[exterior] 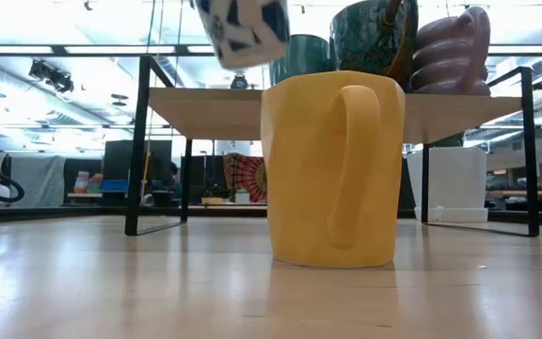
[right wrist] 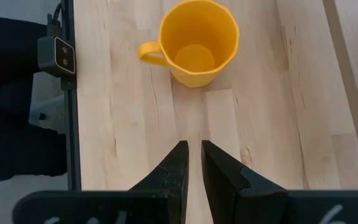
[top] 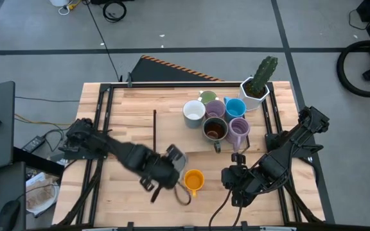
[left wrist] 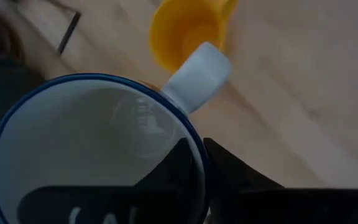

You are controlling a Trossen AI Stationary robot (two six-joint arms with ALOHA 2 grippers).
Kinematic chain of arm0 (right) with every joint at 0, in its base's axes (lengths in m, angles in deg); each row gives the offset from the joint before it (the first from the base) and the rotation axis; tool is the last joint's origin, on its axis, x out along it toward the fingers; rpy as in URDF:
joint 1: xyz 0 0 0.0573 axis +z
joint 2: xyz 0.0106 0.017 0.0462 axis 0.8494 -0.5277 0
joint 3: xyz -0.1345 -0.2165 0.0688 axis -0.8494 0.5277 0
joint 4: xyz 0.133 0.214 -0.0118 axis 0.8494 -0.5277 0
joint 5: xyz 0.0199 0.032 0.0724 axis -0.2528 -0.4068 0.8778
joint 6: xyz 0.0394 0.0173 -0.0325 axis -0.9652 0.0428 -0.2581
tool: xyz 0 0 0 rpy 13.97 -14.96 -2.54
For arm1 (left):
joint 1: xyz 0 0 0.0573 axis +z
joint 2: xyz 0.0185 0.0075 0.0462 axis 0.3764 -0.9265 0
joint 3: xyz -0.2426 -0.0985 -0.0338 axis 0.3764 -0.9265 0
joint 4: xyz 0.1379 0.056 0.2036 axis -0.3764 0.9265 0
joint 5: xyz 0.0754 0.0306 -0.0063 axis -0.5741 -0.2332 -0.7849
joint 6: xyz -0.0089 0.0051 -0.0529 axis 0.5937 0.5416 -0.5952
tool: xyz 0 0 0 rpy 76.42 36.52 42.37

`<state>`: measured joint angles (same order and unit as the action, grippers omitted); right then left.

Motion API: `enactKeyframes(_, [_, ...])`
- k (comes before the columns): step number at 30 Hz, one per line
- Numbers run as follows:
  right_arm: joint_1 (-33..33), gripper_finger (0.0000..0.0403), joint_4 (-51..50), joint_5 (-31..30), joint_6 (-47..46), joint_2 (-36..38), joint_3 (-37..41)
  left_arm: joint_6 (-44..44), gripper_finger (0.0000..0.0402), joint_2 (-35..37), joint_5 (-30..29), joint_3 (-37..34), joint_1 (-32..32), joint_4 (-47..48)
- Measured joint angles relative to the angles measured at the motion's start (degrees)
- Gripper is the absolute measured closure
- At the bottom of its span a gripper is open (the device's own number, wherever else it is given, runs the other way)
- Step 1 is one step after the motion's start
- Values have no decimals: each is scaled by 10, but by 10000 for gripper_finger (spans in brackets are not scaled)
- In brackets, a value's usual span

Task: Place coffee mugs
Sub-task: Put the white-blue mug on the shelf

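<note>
- Low and left of centre in the high view, the left pincer [top: 172,160] holds a white mug with a blue rim [top: 175,156] above the worktop [top: 133,122], just beside the orange mug [top: 193,180].
- From the left wrist view alone the grip is plain: one dark finger lies inside the white mug's [left wrist: 92,149] rim and one outside, clamping the wall, with the orange mug [left wrist: 188,31] below and beyond its handle.
- At worktop height, the low view shows what the overhead one cannot: the held mug [exterior: 243,28] hangs clear of the wood, blue patterned, above and left of the orange mug [exterior: 332,169], which stands upright with its handle facing the camera.
- Lower right in the high view, the right pincer [top: 236,176] waits near the orange mug; its wrist view shows the fingers [right wrist: 176,168] nearly together and empty, the orange mug [right wrist: 197,40] ahead.
- Upper right of the worktop, a cluster of mugs [top: 217,115] stands beside a potted cactus [top: 259,80].
- Light wooden planks form the worktop; grey floor and cables surround it, and an office room shows behind in the low view.
</note>
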<state>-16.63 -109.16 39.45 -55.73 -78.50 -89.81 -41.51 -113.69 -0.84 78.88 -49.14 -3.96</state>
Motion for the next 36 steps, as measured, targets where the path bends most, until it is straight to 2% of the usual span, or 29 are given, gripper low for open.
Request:
enactKeyframes(4, [0,353,0,0,3,0,0,57,367,4,22,-4,42,10])
enactKeyframes(13, [0,353,0,1,11,0,0,155,366,4,24,-4,122,-6])
enactKeyframes(18, [0,353,0,9,-1,0,0,177,366,4,82,-5,163,-27])
enactKeyframes(27, [0,353,0,31,-19,0,0,202,366,4,140,-5,207,-47])
enactKeyframes(36, [0,353,0,31,-15,0,0,202,365,4,145,-5,221,-64])
